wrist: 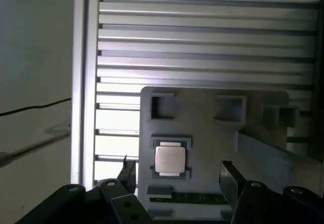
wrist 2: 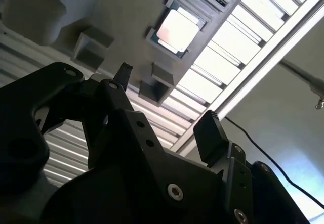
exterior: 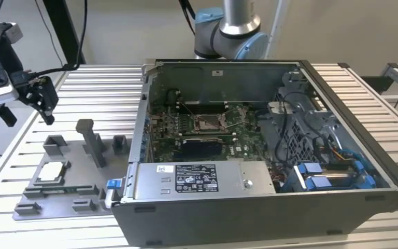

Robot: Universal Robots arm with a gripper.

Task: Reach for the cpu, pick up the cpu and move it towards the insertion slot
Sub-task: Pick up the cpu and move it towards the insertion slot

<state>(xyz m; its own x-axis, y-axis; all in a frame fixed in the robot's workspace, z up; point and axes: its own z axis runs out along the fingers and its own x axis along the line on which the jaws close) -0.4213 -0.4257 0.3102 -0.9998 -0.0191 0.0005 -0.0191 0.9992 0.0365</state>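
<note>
Plainly, the cpu (exterior: pixel 52 172) lies flat, silvery face up, in a shallow square pocket of the grey fixture plate (exterior: pixel 81 179); the pocket sits toward the plate's edge on the exterior view's left, and a tall upright post (exterior: pixel 88 140) rises from the plate beside it. The plate itself rests on the slatted bench (exterior: pixel 102 88).

The gripper (exterior: pixel 27 116) hangs in the air above the fixture plate, well clear of it and touching nothing; its two black fingers stand spread apart with nothing between them. In the first wrist view the cpu (wrist: pixel 169 159) shows on the plate (wrist: pixel 202 128) in the gap between the spread fingers (wrist: pixel 229 178) of the gripper (wrist: pixel 177 172). In the second wrist view the cpu (wrist 2: pixel 177 30) lies on the plate (wrist 2: pixel 116 11) beyond the gripper (wrist 2: pixel 167 102).

Just beside the fixture plate, on the exterior view's right, stands an open computer case (exterior: pixel 254 212); inside it lies the green motherboard (exterior: pixel 247 142), and near its middle sits the insertion slot (exterior: pixel 208 122), a square socket with a shiny metal frame, well apart from the plate and the gripper.
</note>
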